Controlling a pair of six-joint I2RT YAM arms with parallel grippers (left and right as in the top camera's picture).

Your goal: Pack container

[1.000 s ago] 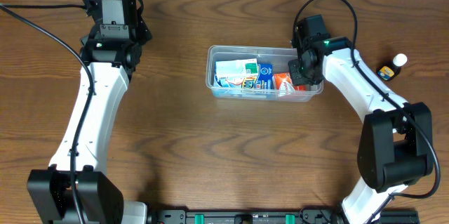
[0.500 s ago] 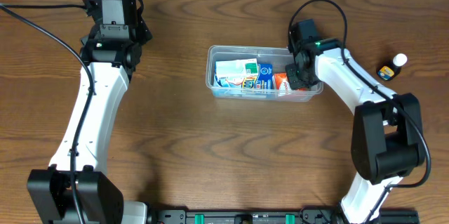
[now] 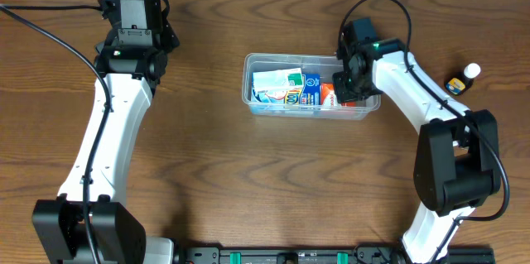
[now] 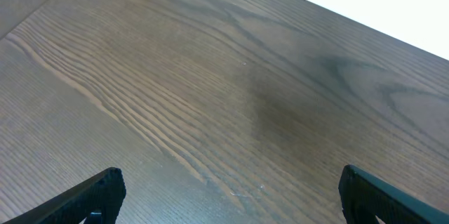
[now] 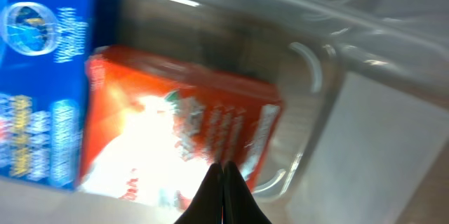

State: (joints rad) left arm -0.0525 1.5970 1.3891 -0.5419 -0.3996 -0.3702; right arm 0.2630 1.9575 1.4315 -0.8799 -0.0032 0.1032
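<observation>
"Overhead, how do we find our arms?"
"Our right arm bends in from the right, and the right gripper [image 3: 344,90] dips into the right end of the container [image 3: 248,90]. The container sits on the table [image 3: 248,181], a little right of centre. Our left arm stretches to the far left, with the left gripper [image 3: 132,12] over the wood."
"And the claws?"
"The right wrist view shows the right one's fingers [image 5: 210,196] meeting tip to tip above an orange-red box [image 5: 182,126], which lies beside a blue box [image 5: 42,90]. The left one's fingers [image 4: 98,192] stand wide apart."
"Can we read anything?"
"No, the print on the boxes is blurred."
</observation>
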